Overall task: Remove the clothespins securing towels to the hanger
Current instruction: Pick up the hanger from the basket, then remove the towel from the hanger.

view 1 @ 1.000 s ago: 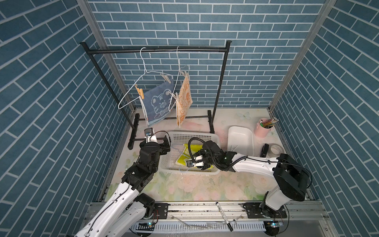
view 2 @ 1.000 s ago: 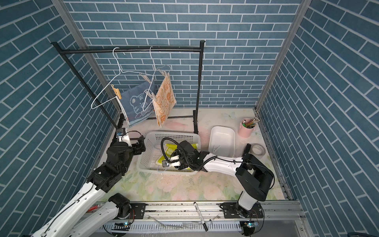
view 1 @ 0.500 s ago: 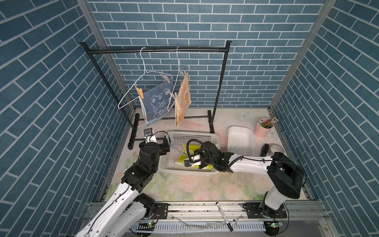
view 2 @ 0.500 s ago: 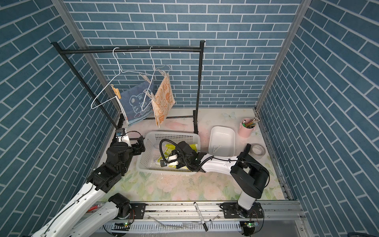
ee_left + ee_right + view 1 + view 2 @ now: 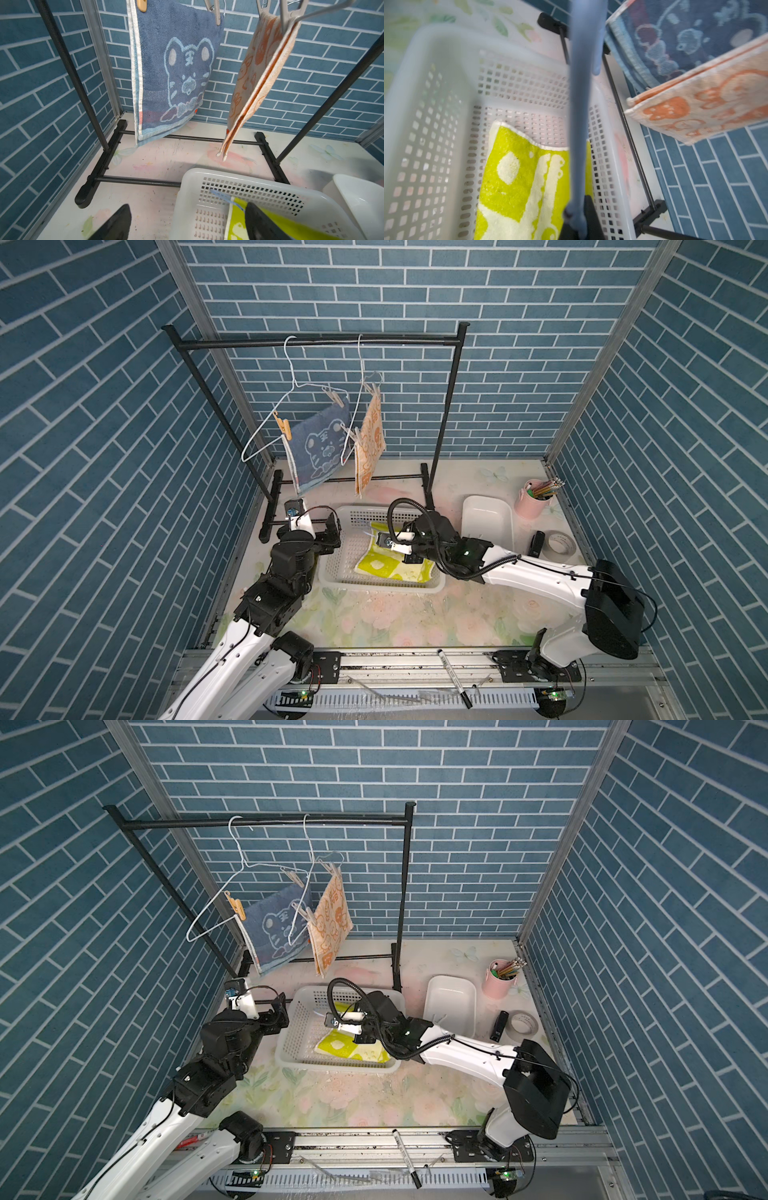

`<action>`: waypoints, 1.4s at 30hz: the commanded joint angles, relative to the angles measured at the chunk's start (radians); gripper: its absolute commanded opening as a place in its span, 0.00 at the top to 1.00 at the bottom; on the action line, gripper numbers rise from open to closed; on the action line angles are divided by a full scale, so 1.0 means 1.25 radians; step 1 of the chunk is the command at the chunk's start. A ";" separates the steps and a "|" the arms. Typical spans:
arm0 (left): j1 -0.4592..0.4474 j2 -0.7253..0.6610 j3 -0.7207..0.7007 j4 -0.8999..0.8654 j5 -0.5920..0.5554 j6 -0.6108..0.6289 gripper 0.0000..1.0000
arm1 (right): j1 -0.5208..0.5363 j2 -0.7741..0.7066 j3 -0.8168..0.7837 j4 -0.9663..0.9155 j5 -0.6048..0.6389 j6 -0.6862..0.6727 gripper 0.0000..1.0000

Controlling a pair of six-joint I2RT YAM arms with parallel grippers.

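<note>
The right gripper (image 5: 580, 223) pinches a pale blue hanger, its length pointing straight out over the basket (image 5: 421, 128); the left gripper (image 5: 187, 226) stands wide, empty.

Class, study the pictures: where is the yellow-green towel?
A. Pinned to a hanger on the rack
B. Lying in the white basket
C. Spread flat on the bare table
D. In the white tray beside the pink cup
B: in a top view the yellow-green towel lies on the floor of the white basket, and only the blue towel and the orange towel hang from the rack.
</note>
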 commanded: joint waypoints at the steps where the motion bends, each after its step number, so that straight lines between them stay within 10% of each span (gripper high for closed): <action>1: 0.005 0.005 0.013 -0.016 0.079 -0.038 0.16 | -0.025 -0.061 0.049 -0.088 0.019 0.166 1.00; 19: 0.148 0.382 -0.068 0.444 0.698 -0.494 0.34 | -0.155 -0.192 0.058 -0.156 -0.086 0.512 1.00; 42: 0.129 0.575 0.022 0.126 0.623 -0.239 0.27 | -0.166 -0.198 0.041 -0.124 -0.094 0.545 1.00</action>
